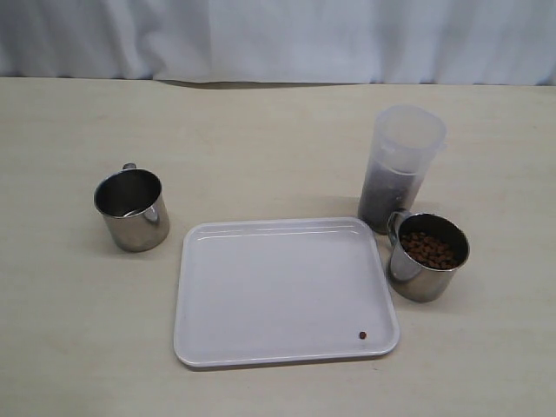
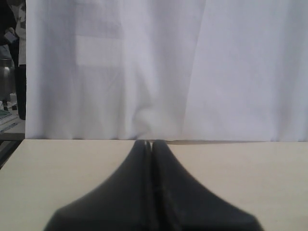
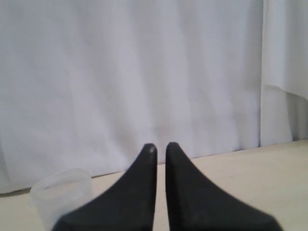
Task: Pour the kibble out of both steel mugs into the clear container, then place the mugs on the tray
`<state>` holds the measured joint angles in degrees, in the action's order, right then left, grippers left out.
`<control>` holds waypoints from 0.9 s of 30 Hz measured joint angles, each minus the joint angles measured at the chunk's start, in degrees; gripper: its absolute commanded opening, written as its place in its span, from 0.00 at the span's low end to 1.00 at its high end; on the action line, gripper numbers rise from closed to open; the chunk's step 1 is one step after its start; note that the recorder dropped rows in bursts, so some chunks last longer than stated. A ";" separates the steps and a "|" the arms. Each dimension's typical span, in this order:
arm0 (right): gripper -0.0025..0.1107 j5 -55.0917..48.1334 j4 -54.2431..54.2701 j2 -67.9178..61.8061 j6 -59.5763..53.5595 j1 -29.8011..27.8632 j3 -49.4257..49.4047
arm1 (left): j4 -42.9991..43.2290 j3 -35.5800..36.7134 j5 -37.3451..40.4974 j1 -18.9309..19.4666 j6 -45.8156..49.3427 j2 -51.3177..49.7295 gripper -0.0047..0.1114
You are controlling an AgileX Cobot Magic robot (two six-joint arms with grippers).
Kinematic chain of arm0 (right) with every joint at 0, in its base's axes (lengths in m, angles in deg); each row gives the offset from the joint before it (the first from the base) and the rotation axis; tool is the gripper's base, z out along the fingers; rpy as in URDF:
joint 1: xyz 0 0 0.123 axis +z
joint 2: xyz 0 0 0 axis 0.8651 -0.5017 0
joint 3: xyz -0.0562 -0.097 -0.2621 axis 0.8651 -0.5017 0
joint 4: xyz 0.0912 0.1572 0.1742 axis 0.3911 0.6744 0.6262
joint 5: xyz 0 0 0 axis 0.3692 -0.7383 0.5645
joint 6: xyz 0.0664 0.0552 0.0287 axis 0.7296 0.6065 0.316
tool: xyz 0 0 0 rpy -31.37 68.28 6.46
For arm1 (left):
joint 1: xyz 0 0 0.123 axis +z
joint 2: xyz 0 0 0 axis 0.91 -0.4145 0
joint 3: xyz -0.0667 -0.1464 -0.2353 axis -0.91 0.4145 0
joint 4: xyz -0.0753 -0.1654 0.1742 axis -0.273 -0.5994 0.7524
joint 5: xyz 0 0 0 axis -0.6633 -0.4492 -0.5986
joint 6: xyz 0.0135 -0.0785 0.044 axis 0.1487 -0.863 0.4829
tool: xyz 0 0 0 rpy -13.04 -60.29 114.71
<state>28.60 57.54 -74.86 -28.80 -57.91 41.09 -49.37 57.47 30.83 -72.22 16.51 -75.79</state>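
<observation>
No gripper shows in the exterior view. An empty steel mug [image 1: 132, 208] stands left of the white tray [image 1: 261, 295]. A second steel mug [image 1: 427, 256], full of brown kibble [image 1: 430, 249], stands at the tray's right edge. Just behind it is the clear container [image 1: 400, 165], with dark kibble in its lower part. One pellet [image 1: 362, 334] lies on the tray's near right corner. My left gripper [image 2: 151, 143] is shut and holds nothing. My right gripper [image 3: 160, 147] is shut to a thin slit with nothing in it, and the container's rim [image 3: 60, 195] shows beside it.
A white curtain [image 1: 278, 39] hangs along the table's far edge. Bare beige tabletop [image 1: 261, 148] lies between the mugs and behind the tray.
</observation>
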 measured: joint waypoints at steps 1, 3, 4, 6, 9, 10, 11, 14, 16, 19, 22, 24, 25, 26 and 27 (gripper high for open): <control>0.07 0.00 0.67 0.00 0.66 0.00 0.00 | 0.00 0.00 0.00 0.00 0.00 0.00 0.04; 0.07 -0.13 1.30 0.00 1.09 0.00 0.00 | 0.00 0.00 0.00 0.00 0.00 0.00 0.04; 0.07 -0.56 1.46 0.00 1.18 0.00 0.00 | 0.00 0.00 0.00 0.00 0.00 0.00 0.04; 0.07 -1.76 1.60 0.00 1.42 0.00 0.00 | 0.00 0.00 0.00 0.00 0.00 0.00 0.04; 0.07 -2.92 1.60 0.00 1.50 0.00 0.00 | 0.00 0.00 0.00 0.00 0.00 0.00 0.04; 0.07 -3.01 1.60 -0.35 1.60 0.00 0.00 | 0.00 0.00 0.00 0.00 0.00 0.00 0.04; 0.07 -3.01 1.80 -1.18 1.65 0.00 0.00 | 0.00 0.00 0.00 0.00 0.00 0.00 0.04; 0.07 -3.01 1.83 -5.00 2.34 0.00 0.00 | 0.00 0.00 0.00 0.00 0.00 0.00 0.04; 0.07 -3.01 1.83 -8.24 2.61 0.12 0.00 | 0.00 0.00 0.00 0.00 0.00 0.00 0.04; 0.07 -1.76 1.90 -14.44 2.97 2.35 0.00 | 0.00 0.00 0.00 0.00 0.00 0.00 0.04; 0.07 -0.14 1.57 -20.47 2.95 7.81 0.00 | 0.00 0.00 0.00 0.00 0.00 0.00 0.04; 0.07 1.25 0.85 -24.65 3.10 12.17 0.00 | 0.00 0.00 0.00 0.00 0.00 0.00 0.04; 0.07 1.82 0.77 -26.28 3.10 13.85 0.00 | 0.00 0.00 0.00 0.00 0.00 0.00 0.04; 0.07 2.49 0.77 -28.35 2.81 15.87 0.00 | 0.00 0.00 0.00 0.00 0.00 0.00 0.04; 0.07 3.38 0.58 -30.42 2.41 17.68 0.00 | 0.00 0.00 0.00 0.00 0.00 0.00 0.04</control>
<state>31.98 58.12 -105.27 -26.38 -40.22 41.09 -49.37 57.47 30.83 -72.22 16.51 -75.79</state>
